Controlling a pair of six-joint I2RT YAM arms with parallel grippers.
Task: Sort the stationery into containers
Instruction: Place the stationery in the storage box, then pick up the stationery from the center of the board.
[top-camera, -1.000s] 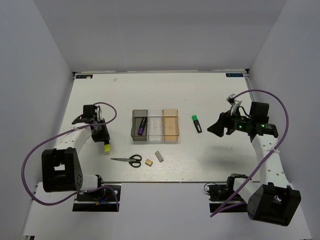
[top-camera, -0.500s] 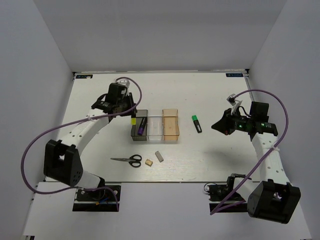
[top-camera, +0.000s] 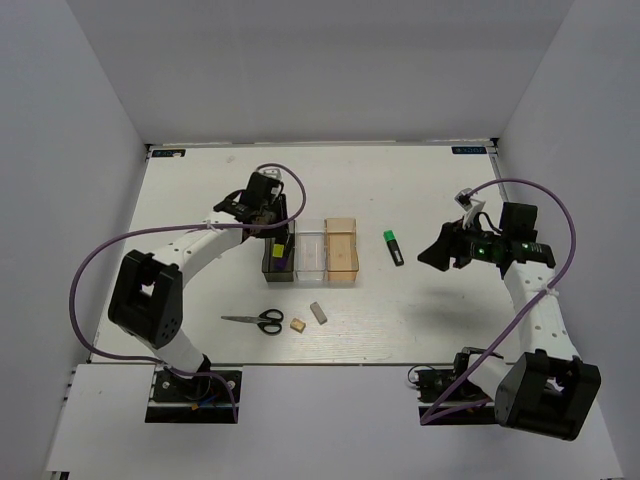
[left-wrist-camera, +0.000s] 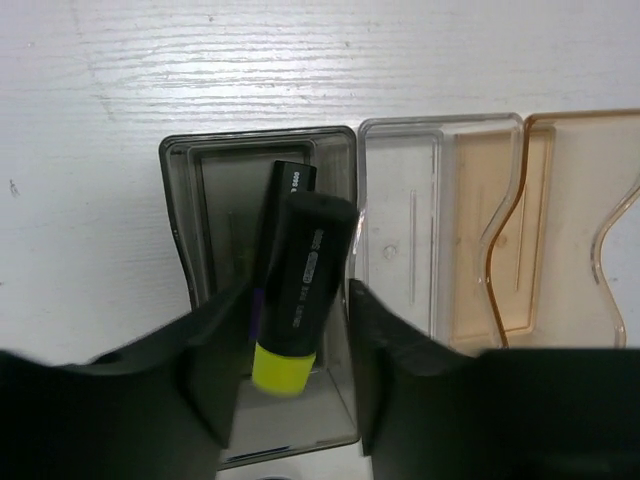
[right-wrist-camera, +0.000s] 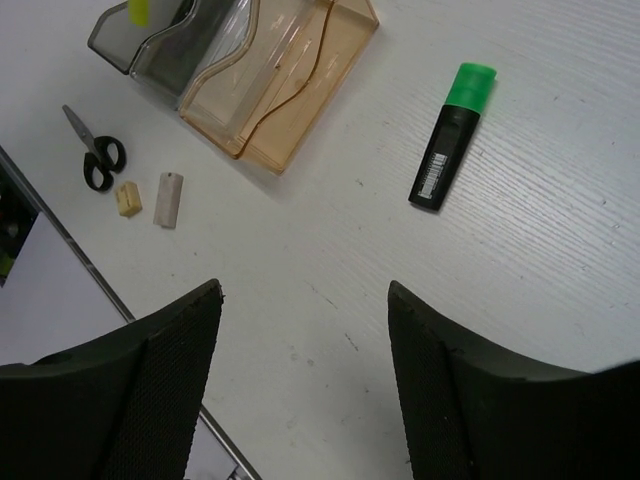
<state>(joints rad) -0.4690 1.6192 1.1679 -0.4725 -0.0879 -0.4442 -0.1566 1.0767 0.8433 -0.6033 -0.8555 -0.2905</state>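
L gripper (left-wrist-camera: 295, 310) – jaws opening, releasing yellow highlighter (left-wrist-camera: 300, 280), tilted, yellow cap end nearest the wrist. Directly below the jaws: smoky grey bin (left-wrist-camera: 180, 220), with purple highlighter (left-wrist-camera: 290, 182) lying inside under the yellow one. Beside that, further out: clear bin (left-wrist-camera: 400, 150), then amber bin (left-wrist-camera: 560, 200), touching in a row.

R gripper (right-wrist-camera: 305, 380) – jaws spread wide, nothing in them, above the table (right-wrist-camera: 560, 250). Green highlighter (right-wrist-camera: 450, 140) lies ahead, to the right in wrist view. Ahead-left, well apart from the gripper: grey eraser (right-wrist-camera: 169, 199), tan block (right-wrist-camera: 126, 198), scissors (right-wrist-camera: 92, 155).
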